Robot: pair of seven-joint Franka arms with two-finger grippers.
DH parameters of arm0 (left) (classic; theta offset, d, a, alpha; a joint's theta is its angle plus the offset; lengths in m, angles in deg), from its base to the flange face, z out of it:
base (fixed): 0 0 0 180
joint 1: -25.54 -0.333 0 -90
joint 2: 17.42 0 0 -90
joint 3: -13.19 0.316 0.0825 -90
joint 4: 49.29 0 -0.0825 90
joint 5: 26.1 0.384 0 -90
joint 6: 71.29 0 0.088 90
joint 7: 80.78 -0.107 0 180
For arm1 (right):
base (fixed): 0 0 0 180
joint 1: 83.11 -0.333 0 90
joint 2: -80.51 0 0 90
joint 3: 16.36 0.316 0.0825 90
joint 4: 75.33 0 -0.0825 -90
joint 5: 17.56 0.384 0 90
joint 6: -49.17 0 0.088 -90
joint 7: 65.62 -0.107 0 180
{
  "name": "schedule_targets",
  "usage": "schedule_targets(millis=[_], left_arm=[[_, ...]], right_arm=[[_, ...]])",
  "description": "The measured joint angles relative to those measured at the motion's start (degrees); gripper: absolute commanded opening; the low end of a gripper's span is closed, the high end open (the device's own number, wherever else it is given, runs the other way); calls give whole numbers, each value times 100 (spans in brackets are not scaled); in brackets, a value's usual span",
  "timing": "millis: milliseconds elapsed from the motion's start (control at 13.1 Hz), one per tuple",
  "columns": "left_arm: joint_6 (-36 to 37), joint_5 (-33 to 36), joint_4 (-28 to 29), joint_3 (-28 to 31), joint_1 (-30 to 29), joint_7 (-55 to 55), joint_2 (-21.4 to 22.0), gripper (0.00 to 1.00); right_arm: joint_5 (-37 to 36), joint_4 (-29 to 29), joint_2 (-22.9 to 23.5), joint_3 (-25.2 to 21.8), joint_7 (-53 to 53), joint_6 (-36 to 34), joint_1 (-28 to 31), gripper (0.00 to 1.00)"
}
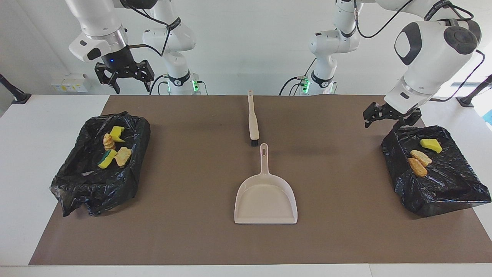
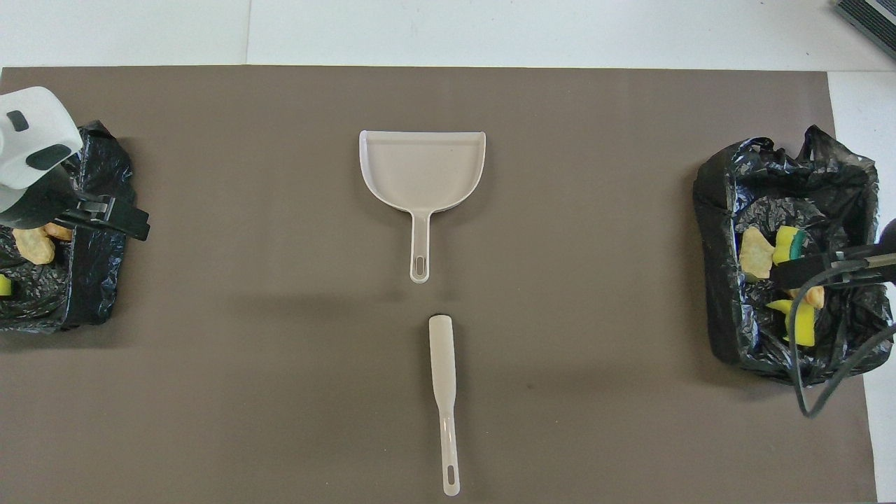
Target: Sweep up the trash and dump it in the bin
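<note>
Facing view
Left claw [image 1: 391, 115]: hangs with fingers spread and nothing between them, over the robot-side edge of the bin [image 1: 453, 181] at its own end of the table.
Trash under left claw: three pieces [image 1: 422, 157] lie in that bin's black liner, just below and beside the claw.
Right claw [image 1: 125, 77]: raised high with fingers spread, holding nothing, above the table edge near the second bin [image 1: 98, 181].
Trash near right claw: four pieces [image 1: 113, 151] lie in that second bin, below the claw.
Tools: brush [image 1: 253, 121] and dustpan [image 1: 266, 196] lie in line at mid-table, well apart from both claws; the pan is empty.

Overhead view
Left claw [image 2: 112, 217]: over the inner edge of its bin [image 2: 91, 280]; a tan piece [image 2: 33, 243] shows beside it.
Right claw [image 2: 815, 269]: over its bin [image 2: 721, 245], partly covering the yellow and tan pieces [image 2: 770, 250].
Mat [image 2: 280, 385]: no trash visible on it.

Progress
Done: all seven pieces appear binned.
Left: judged nothing to sweep; the task looks complete.
</note>
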Motion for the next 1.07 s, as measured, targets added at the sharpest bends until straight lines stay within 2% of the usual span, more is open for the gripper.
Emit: schedule_targets(millis=[153, 688, 918, 1071], left_arm=[[57, 0, 93, 4, 0, 48, 226, 100], [439, -1, 90, 12, 32, 219, 388, 100], [439, -18, 32, 625, 569, 230, 409, 100], [438, -192, -40, 852, 688, 231, 418, 100]], right_arm=[[0, 4, -4, -58, 11, 0, 112, 100], [-365, -1, -3, -25, 11, 262, 66, 100], [-114, -22, 26, -30, 11, 159, 73, 100], [20, -22, 69, -52, 11, 107, 78, 100]])
